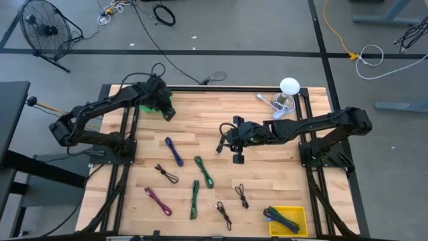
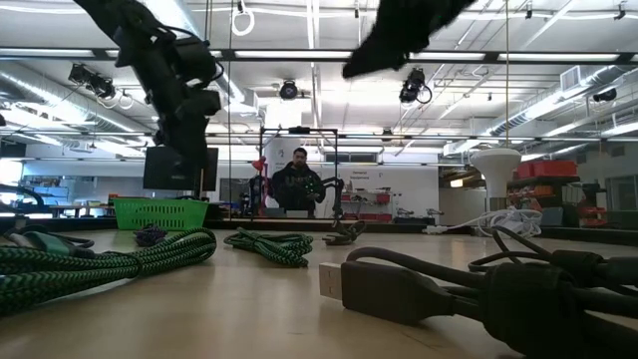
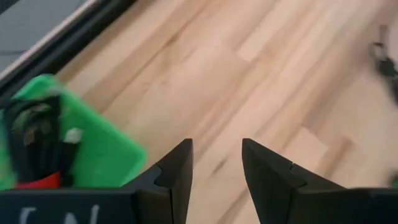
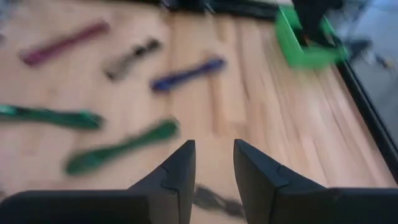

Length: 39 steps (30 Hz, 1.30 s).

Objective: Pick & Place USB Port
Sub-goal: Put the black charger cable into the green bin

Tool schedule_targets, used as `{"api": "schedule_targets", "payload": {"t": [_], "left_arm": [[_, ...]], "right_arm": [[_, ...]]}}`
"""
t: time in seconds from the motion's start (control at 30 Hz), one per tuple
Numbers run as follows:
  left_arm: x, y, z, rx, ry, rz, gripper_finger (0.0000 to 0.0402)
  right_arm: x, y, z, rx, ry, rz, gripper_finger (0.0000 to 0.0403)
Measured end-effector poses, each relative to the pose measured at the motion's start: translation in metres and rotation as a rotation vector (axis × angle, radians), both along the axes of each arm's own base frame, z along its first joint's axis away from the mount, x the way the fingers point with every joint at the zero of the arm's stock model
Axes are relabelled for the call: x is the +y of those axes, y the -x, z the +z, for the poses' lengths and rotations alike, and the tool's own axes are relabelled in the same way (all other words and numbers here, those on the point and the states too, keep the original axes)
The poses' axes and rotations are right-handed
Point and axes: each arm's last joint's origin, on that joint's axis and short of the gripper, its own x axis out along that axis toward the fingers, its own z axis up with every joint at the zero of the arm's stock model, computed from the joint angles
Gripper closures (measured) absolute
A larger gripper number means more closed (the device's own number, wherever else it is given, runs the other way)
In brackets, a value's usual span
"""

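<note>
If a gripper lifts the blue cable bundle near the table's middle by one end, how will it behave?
The blue cable bundle is long, thin and folded on itself, so it would probably droop, not stay stiff. It looks light for its length. Lying flat on the wooden table, it seems unlikely to roll, though a push might swivel it.

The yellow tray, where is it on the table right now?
In the high view the yellow tray sits at the table's near right corner, with bundled cables in it, and a small black cable lies on the wood just to its left.
</note>
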Motion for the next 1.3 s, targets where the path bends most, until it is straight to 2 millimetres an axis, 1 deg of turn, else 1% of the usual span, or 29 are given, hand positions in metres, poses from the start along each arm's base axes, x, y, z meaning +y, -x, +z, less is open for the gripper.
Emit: {"api": "schedule_targets", "payload": {"t": [0.1, 0.23, 0.33, 0.4, 0.6, 0.73, 0.8, 0.9, 1.0, 1.1, 1.3], "left_arm": [[-0.008, -0.010, 0.001, -0.025, -0.004, -0.038, 0.0260], [-0.018, -0.024, 0.005, -0.084, -0.030, -0.085, 0.0260], [-0.026, -0.033, 0.008, -0.127, -0.051, -0.127, 0.0260], [-0.031, -0.039, 0.010, -0.159, -0.063, -0.149, 0.0260], [-0.047, -0.054, 0.016, -0.240, -0.089, -0.217, 0.0259], [-0.056, -0.061, 0.019, -0.265, -0.120, -0.241, 0.0259], [-0.060, -0.064, 0.020, -0.272, -0.134, -0.251, 0.0259], [-0.066, -0.067, 0.021, -0.290, -0.144, -0.270, 0.0259], [-0.072, -0.070, 0.022, -0.304, -0.146, -0.294, 0.0260], [-0.077, -0.072, 0.023, -0.307, -0.149, -0.307, 0.0259], [-0.084, -0.074, 0.022, -0.297, -0.168, -0.316, 0.0259]], "right_arm": [[-0.018, 0.007, -0.021, 0.068, -0.007, -0.084, 0.0293], [-0.045, 0.014, -0.041, 0.083, -0.051, -0.189, 0.0285], [-0.061, 0.019, -0.055, 0.070, -0.099, -0.207, 0.0268], [-0.067, 0.023, -0.062, 0.063, -0.113, -0.217, 0.0250], [-0.077, 0.034, -0.085, 0.025, -0.158, -0.263, 0.0188], [-0.080, 0.037, -0.092, -0.034, -0.191, -0.302, 0.0162], [-0.080, 0.040, -0.096, -0.047, -0.199, -0.320, 0.0157], [-0.083, 0.039, -0.107, -0.020, -0.189, -0.340, 0.0156], [-0.084, 0.032, -0.123, 0.004, -0.201, -0.342, 0.0159], [-0.086, 0.026, -0.132, -0.015, -0.193, -0.338, 0.0162], [-0.091, 0.023, -0.150, 0.021, -0.231, -0.382, 0.0162]]}}
